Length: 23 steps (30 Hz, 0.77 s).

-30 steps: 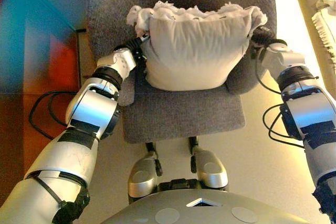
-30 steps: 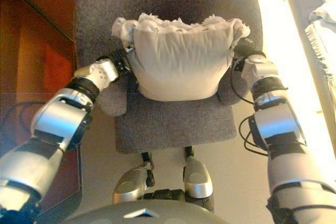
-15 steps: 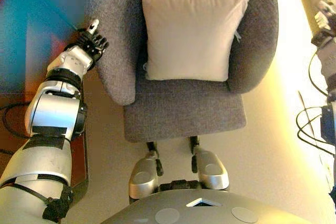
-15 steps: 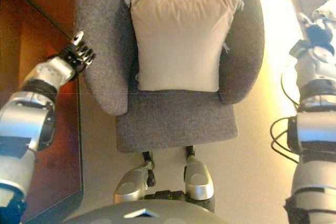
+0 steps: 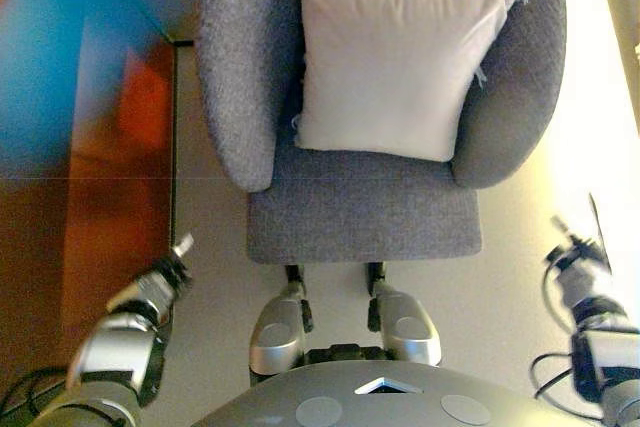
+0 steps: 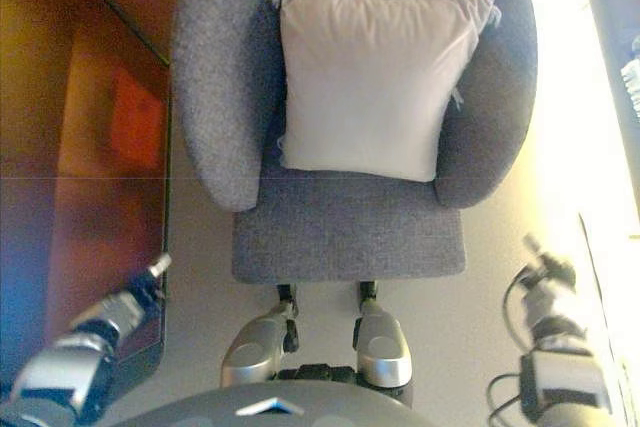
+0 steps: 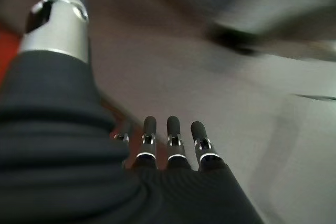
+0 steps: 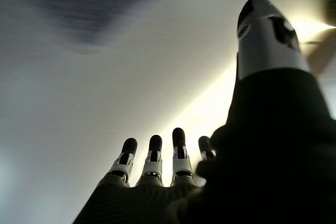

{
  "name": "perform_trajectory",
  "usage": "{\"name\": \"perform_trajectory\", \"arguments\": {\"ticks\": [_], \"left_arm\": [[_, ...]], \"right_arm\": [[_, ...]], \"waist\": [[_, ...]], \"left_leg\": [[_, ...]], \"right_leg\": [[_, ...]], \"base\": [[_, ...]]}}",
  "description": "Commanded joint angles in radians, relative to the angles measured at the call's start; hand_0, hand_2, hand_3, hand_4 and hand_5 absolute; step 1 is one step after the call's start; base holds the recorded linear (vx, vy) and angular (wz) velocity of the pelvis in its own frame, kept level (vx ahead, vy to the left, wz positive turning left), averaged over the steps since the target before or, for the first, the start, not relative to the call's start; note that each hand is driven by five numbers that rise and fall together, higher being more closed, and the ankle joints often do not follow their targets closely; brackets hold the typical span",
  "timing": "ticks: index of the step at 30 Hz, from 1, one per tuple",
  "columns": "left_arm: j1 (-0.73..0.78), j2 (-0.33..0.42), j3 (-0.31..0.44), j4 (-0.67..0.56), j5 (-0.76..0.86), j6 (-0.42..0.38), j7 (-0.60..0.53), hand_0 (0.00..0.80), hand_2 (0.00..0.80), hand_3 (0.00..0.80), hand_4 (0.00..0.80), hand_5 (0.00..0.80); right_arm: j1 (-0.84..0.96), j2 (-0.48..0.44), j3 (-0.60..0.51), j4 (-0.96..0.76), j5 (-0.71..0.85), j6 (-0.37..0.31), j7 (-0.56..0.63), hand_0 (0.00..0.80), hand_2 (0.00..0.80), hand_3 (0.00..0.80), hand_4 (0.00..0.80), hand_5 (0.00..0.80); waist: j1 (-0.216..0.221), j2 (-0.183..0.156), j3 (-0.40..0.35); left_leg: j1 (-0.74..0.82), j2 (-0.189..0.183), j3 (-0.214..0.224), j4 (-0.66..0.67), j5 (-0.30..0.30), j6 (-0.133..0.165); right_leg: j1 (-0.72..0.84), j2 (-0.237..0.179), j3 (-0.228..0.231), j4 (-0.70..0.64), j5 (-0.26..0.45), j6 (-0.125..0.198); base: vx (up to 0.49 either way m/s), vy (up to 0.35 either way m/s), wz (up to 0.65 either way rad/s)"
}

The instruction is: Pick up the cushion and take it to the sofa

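Your grey armchair [image 5: 360, 217] carries the cushion [image 5: 400, 57] propped upright against its backrest, untouched. Your left hand [image 5: 160, 282] and right hand [image 5: 572, 272] hang low beside the chair's front, fingers straight, empty. Half a second earlier both were higher. Careless reaching could topple it.

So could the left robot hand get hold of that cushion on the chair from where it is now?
Probably not without moving. The left robot hand hangs open and low beside the seat, while the cushion leans against the back of the grey armchair, and the chair's curved side stands between them.
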Motion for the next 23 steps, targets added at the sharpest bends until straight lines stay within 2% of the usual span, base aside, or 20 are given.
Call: {"name": "perform_trajectory", "arguments": {"ticks": [1, 2, 6, 9, 12, 14, 23], "left_arm": [[-0.010, -0.054, 0.012, 0.060, 0.036, 0.032, 0.054, 0.000, 0.000, 0.000, 0.000, 0.000], [0.003, -0.077, 0.011, 0.062, 0.062, 0.060, 0.075, 0.000, 0.000, 0.000, 0.000, 0.000], [0.025, -0.163, 0.004, 0.099, 0.135, 0.093, 0.092, 0.000, 0.000, 0.000, 0.000, 0.000], [0.034, -0.193, -0.023, 0.096, 0.165, 0.116, 0.070, 0.000, 0.000, 0.000, 0.000, 0.000], [0.034, -0.225, -0.080, 0.080, 0.178, 0.115, 0.068, 0.000, 0.000, 0.000, 0.000, 0.000], [0.032, -0.229, -0.100, 0.067, 0.174, 0.121, 0.076, 0.000, 0.000, 0.000, 0.000, 0.000], [0.026, -0.220, -0.118, 0.065, 0.173, 0.144, 0.082, 0.000, 0.000, 0.000, 0.000, 0.000]], "right_arm": [[0.034, 0.070, 0.064, 0.031, -0.131, 0.051, 0.070, 0.000, 0.000, 0.000, 0.000, 0.000], [0.053, 0.112, 0.090, 0.041, -0.150, 0.108, 0.098, 0.000, 0.000, 0.000, 0.000, 0.000], [0.086, 0.220, 0.159, 0.092, -0.177, 0.134, 0.170, 0.000, 0.000, 0.000, 0.000, 0.000], [0.089, 0.260, 0.209, 0.072, -0.220, 0.151, 0.221, 0.000, 0.000, 0.000, 0.000, 0.000], [0.074, 0.267, 0.269, 0.054, -0.304, 0.163, 0.168, 0.000, 0.000, 0.000, 0.000, 0.000], [0.067, 0.268, 0.286, 0.046, -0.285, 0.179, 0.171, 0.000, 0.000, 0.000, 0.000, 0.000], [0.079, 0.273, 0.294, 0.061, -0.286, 0.173, 0.177, 0.000, 0.000, 0.000, 0.000, 0.000]], "waist": [[0.014, -0.050, -0.019], [0.022, -0.052, -0.025], [0.039, -0.047, -0.055], [0.040, -0.041, -0.077], [0.043, -0.033, -0.097], [0.045, -0.033, -0.105], [0.044, -0.037, -0.118]], "left_leg": [[0.009, -0.003, -0.016, 0.109, -0.146, -0.013], [0.015, -0.005, -0.021, 0.113, -0.149, -0.011], [0.048, -0.005, -0.036, 0.116, -0.160, -0.011], [0.066, -0.006, -0.040, 0.116, -0.165, -0.012], [0.079, -0.006, -0.043, 0.111, -0.166, -0.013], [0.090, -0.008, -0.045, 0.109, -0.167, -0.012], [0.110, -0.005, -0.038, 0.107, -0.169, -0.006]], "right_leg": [[-0.022, -0.038, -0.002, 0.086, -0.080, 0.017], [-0.012, -0.040, -0.005, 0.088, -0.082, 0.012], [0.026, -0.044, -0.017, 0.094, -0.092, 0.006], [0.044, -0.048, -0.019, 0.096, -0.098, 0.007], [0.059, -0.049, -0.026, 0.094, -0.101, 0.008], [0.071, -0.050, -0.029, 0.091, -0.102, 0.009], [0.087, -0.046, -0.024, 0.093, -0.103, 0.012]], "base": [[0.034, -0.003, 0.17], [0.046, -0.004, 0.21], [0.097, 0.014, 0.10], [0.058, 0.047, 0.10], [0.026, 0.067, 0.08], [0.044, 0.036, 0.08], [0.013, 0.004, 0.00]]}}
